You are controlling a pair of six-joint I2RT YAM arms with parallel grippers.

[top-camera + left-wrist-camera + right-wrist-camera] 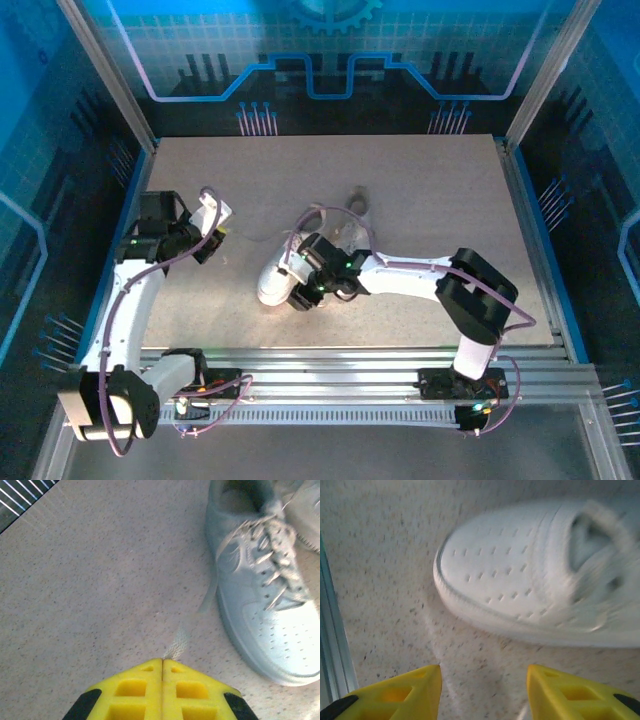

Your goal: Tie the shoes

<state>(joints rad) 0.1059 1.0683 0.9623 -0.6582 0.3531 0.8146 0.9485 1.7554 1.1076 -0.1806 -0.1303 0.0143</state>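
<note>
Two white shoes lie mid-table: one with its toe toward the near edge, the other beside it on the right, partly under the right arm. My left gripper is shut on the end of a white lace that runs back to the laced shoe; in the top view this gripper sits well left of the shoes. My right gripper is open and hangs low over the table just off the perforated toe, nothing between its fingers. In the top view the right gripper is at the left shoe's toe.
A pale blurred strand, perhaps lace, lies on the table between the right fingers. A metal rail runs along the table's near edge, close to the right gripper. Speckled tabletop stretches behind and to the right of the shoes.
</note>
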